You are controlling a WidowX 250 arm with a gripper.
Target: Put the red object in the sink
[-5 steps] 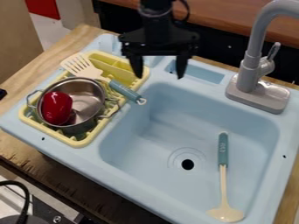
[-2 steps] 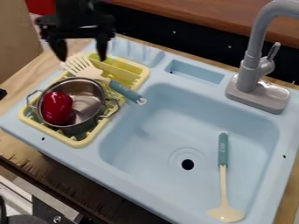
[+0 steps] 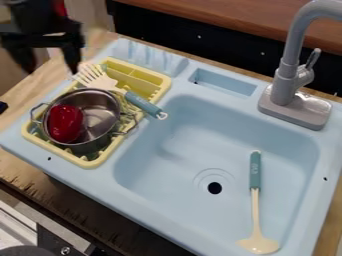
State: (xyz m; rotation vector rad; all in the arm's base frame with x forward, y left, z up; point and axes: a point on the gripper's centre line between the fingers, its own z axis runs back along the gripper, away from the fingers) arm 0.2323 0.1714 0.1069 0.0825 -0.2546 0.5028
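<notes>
The black gripper (image 3: 52, 71) hangs at the far left, above the far-left edge of the sink unit (image 3: 107, 185) and partly beyond it. It is open, with its two fingers spread well apart and their tips pointing down. The red toy bell pepper (image 3: 65, 123) lies in the left part of a metal pot (image 3: 101, 116), outside the sink basin (image 3: 177, 155). The pot has two wire handles, one on its left and one on its right, and sits in the near part of the yellow dish rack (image 3: 100, 161) at the left of the unit.

A slotted spatula (image 3: 97, 78) lies across the rack just beyond the pot. Its cream head is at the far left, and its teal handle slants towards the right and nearer, with the end at the left edge of the basin.

In the right part of the basin lies a cream ladle (image 3: 256, 243), its bowl at the near side and its teal handle towards the far side. The round dark drain (image 3: 214, 188) is to the left of that handle. The grey faucet (image 3: 284, 85) stands at the far right, its neck arching up, with a small shallow compartment (image 3: 224, 82) to its left. The pale blue unit rests on a wooden counter (image 3: 17, 167)
</notes>
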